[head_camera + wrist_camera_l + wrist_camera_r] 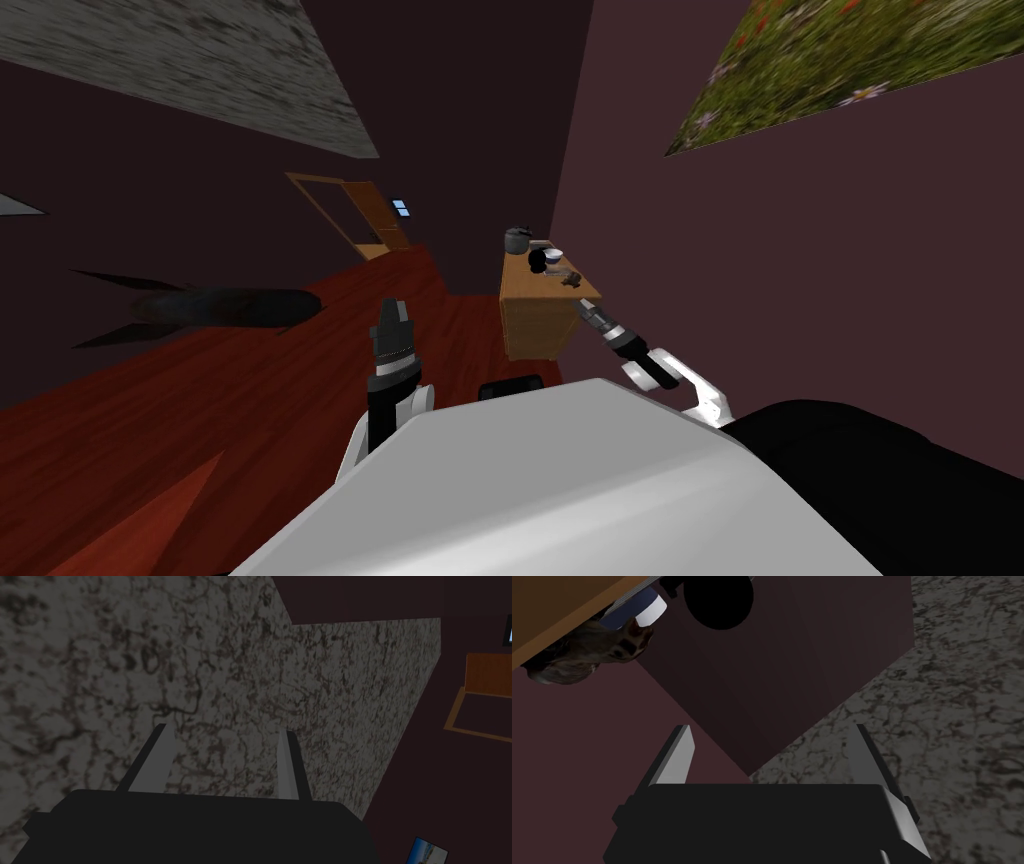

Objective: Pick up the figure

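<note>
The figure (570, 278) is a small grey-brown, spotted animal shape lying near the front right of a wooden cabinet top (530, 285). In the right wrist view the figure (587, 651) lies at the top's edge (552, 611), ahead of my left finger and well off to its side. My right gripper (587, 308) hovers just short of the cabinet's front right corner, below the figure. Nothing sits between the open fingers of the right gripper (772, 751). My left gripper (390, 310) is raised over the floor to the left of the cabinet, and in its own view the left gripper (222, 751) is open and empty.
On the cabinet behind the figure stand a black round object (537, 262), a white bowl (554, 255) and a grey kettle (516, 240). A dark maroon wall (760, 260) runs close along the cabinet's right side. Red wooden floor (250, 400) spreads to the left.
</note>
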